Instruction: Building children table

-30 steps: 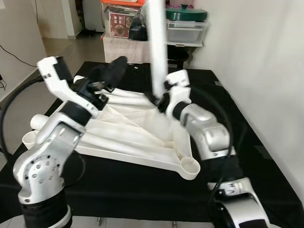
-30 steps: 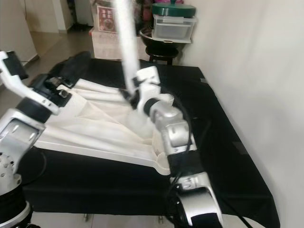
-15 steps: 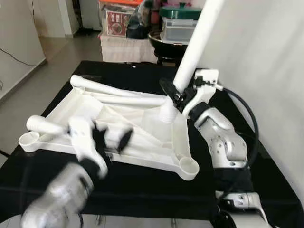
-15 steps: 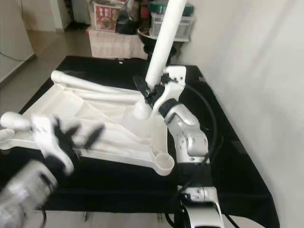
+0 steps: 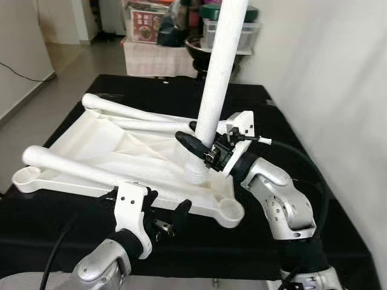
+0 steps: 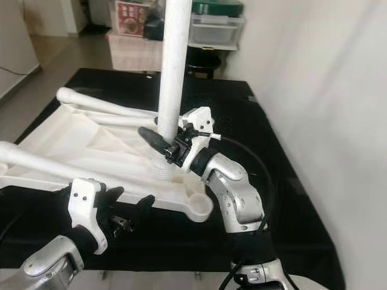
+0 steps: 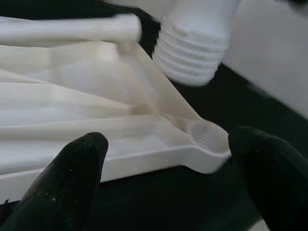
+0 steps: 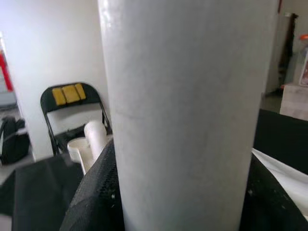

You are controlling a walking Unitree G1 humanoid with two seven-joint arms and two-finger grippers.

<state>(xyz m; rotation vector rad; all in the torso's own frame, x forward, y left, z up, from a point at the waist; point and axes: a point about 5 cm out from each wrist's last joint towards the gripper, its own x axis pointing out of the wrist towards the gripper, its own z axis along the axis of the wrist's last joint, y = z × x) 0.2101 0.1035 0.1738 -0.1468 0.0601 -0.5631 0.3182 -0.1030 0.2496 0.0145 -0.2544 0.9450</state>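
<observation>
Tabletop: the white moulded plastic children's tabletop (image 5: 121, 154) is lying upside down on the black-draped bench (image 5: 284, 139), its ribbed underside facing up and a round threaded socket (image 5: 230, 211) showing at the near corner.
Loose legs: three long white plastic tube legs are lying at a low slant over the tabletop, one (image 5: 72, 166) along the near edge, two (image 5: 130, 113) along the far edge.
Held leg: a fourth white tube leg (image 5: 216, 78) is standing nearly upright, its ridged threaded end (image 5: 195, 173) hanging just over the tabletop near that corner; contact cannot be told.
Right gripper (image 5: 202, 140): its black jaws are clamping this upright leg low on the shaft.
Left gripper (image 7: 168, 183): its jaws are spreading wide and gripping nothing, hovering just off the tabletop's near edge, facing the empty socket.
Background: storage boxes (image 5: 227, 33) are standing beyond the bench.
</observation>
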